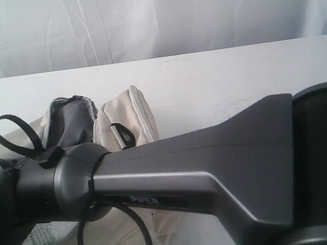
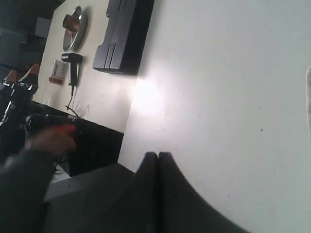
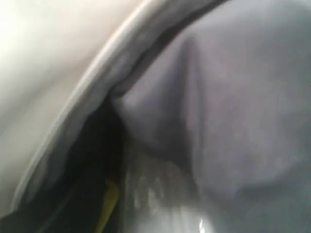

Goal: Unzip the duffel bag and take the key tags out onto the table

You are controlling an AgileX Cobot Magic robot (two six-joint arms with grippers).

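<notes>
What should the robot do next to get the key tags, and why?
Probably ease the right arm a little further in, toward the yellow sliver, which may be a key tag. The duffel bag is already unzipped and gaping. The right wrist view is close against its grey lining, and no tags show on the table yet.

The duffel bag (image 1: 128, 116) is matt cream cloth, and its grey lining (image 3: 233, 97) looks smoother, with a soft sheen. The table (image 2: 218, 73) is a smooth white top that throws back a dull glare. The robot arm (image 1: 216, 164) has a dark grey satin-finish casing, seemingly plastic, and the curtain (image 1: 139, 18) is thin white cloth.
</notes>
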